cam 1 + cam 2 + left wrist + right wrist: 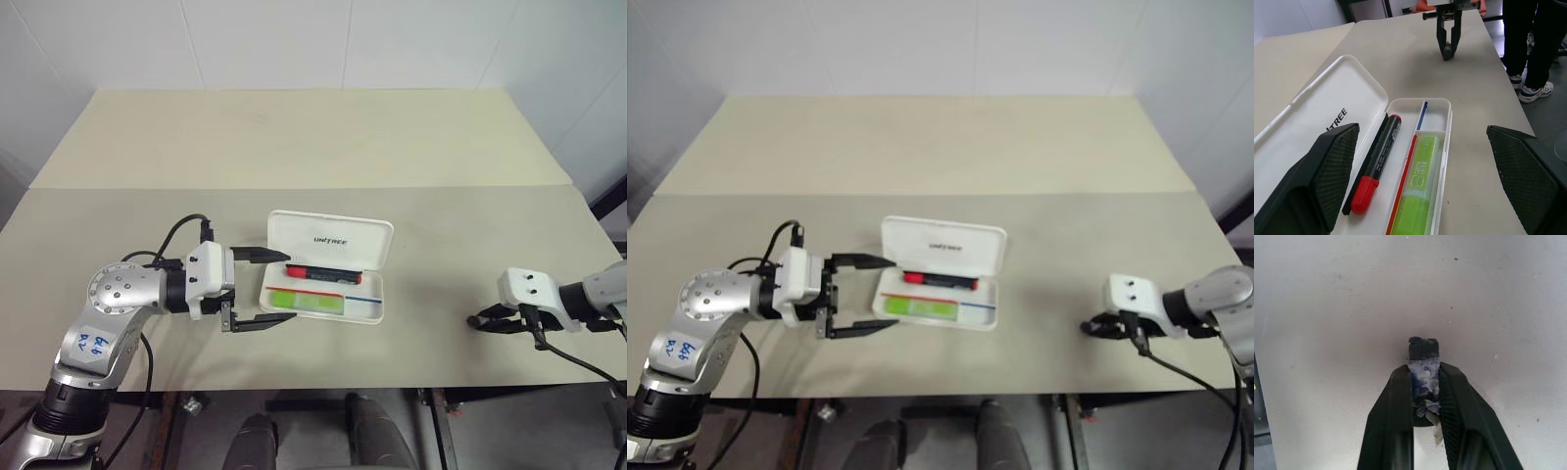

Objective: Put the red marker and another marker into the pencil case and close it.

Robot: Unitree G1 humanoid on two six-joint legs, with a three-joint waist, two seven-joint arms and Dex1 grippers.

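Left gripper (265, 289): fingers spread wide, holding nothing, pointing level at the left end of the pencil case.
Left arm label (95, 344): a white sticker with blue handwritten marks; I cannot read them surely.
Pencil case (376, 311): open near the middle of the table (294, 147), lid (333, 238) lying back away from the robot. The lid bears dark lettering; the left wrist view shows "TREE" as its readable end.
Red marker (1376, 166): lying in the tray's far lane, next to the lid. The left wrist view shows small white print on its black barrel, too fine to read.
Another marker (1418, 193): lime-green, in the near lane, a thin red and blue stripe between the two.
Right gripper (490, 321): well right of the case, tips down at the table. Its wrist view shows the fingers (1396, 421) closed on a small dark piece (1423, 350) with pale flecks; what it is I cannot tell.
Person (1535, 44): dark trousers and trainers beyond the table, seen from the left wrist.
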